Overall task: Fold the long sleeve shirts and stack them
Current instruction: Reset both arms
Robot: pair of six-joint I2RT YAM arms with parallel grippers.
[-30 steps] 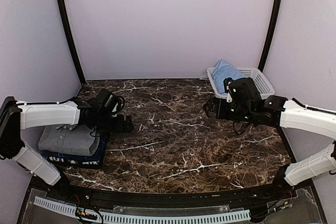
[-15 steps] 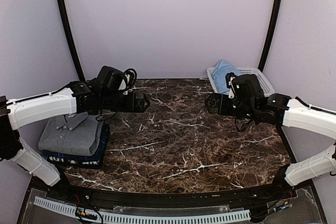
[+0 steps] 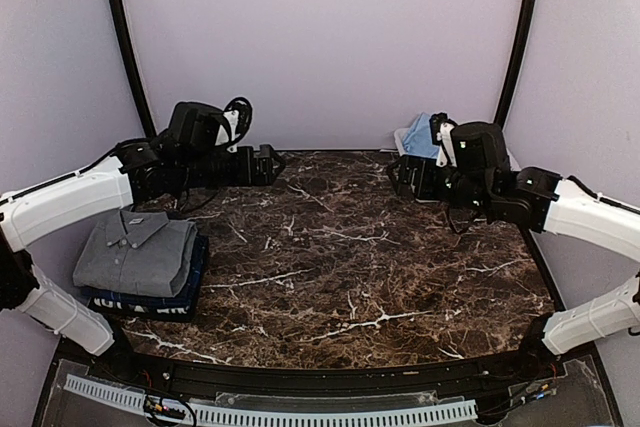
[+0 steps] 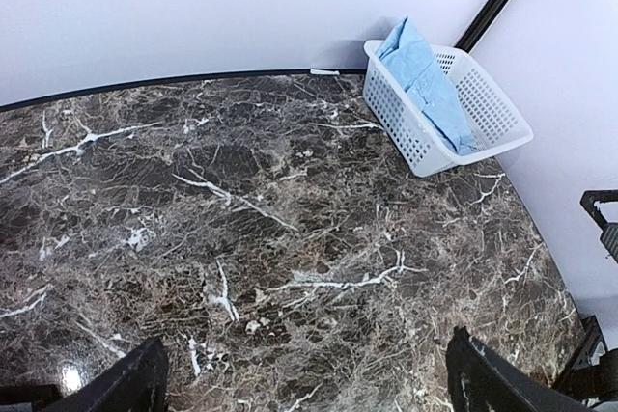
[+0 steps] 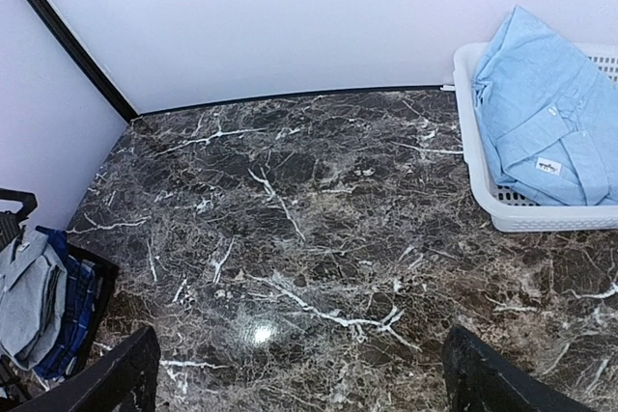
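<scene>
Folded grey collared shirt lies collar up on top of a folded navy plaid shirt. The two form one stack at the left side of the dark marble table, towards its near edge. A band with white lettering shows on the near side of the plaid shirt. In the right wrist view the same stack appears at the lower left, grey above plaid.

The light blue shirt lies crumpled and unfolded in a white plastic lattice basket at the far right corner of the table, against the back wall. One end of it rises above the basket's far rim.

The left gripper hovers above the far left part of the table, pointing right, well apart from the stack. Its jaws are spread wide and hold nothing. The right gripper hovers just beside the basket, pointing left, with its jaws likewise spread wide and empty. Both wrist views show only bare marble between the fingertips. Plain pale walls enclose the table on three sides.
</scene>
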